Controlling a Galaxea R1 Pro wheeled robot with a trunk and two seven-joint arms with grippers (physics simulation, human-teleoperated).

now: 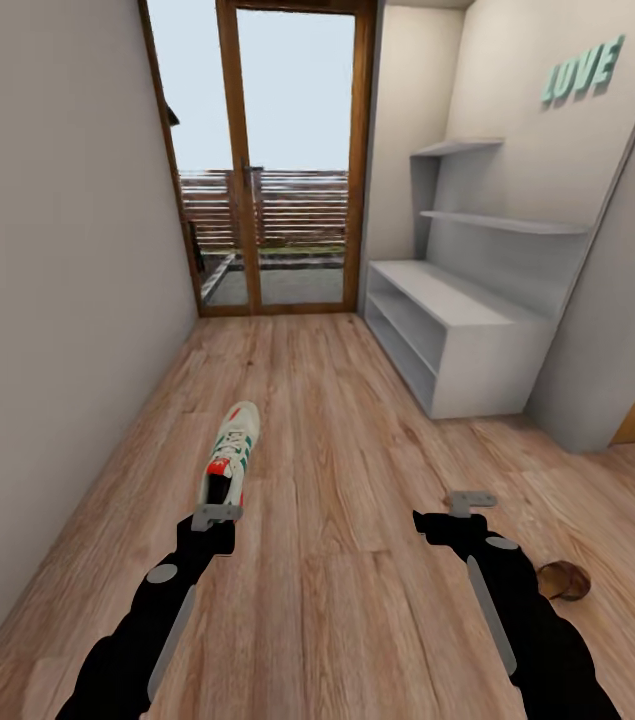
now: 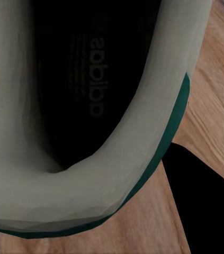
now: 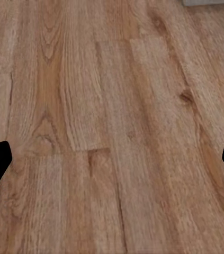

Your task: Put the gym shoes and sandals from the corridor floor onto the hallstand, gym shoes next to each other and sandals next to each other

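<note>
One white gym shoe [image 1: 233,447] with green stripes and a red-orange heel is held in my left gripper above the corridor floor [image 1: 337,560], toe pointing toward the door. My left gripper [image 1: 215,516] is at its heel. In the left wrist view the padded collar of the gym shoe [image 2: 117,159] is very close, with one black finger [image 2: 207,206] pressed against its outside; the other finger is hidden, and the jaws look narrowed on the collar. My right gripper [image 1: 470,501] hangs open over bare floor [image 3: 112,127]. A brown sandal [image 1: 566,579] lies beside my right forearm, partly hidden. The hallstand [image 1: 457,330] stands at the right wall.
A glass door with a wooden frame [image 1: 257,160] ends the corridor. A plain wall [image 1: 47,300] runs close along the left. A wall corner [image 1: 607,340] juts out just past the hallstand. Open plank floor lies between me and the rack.
</note>
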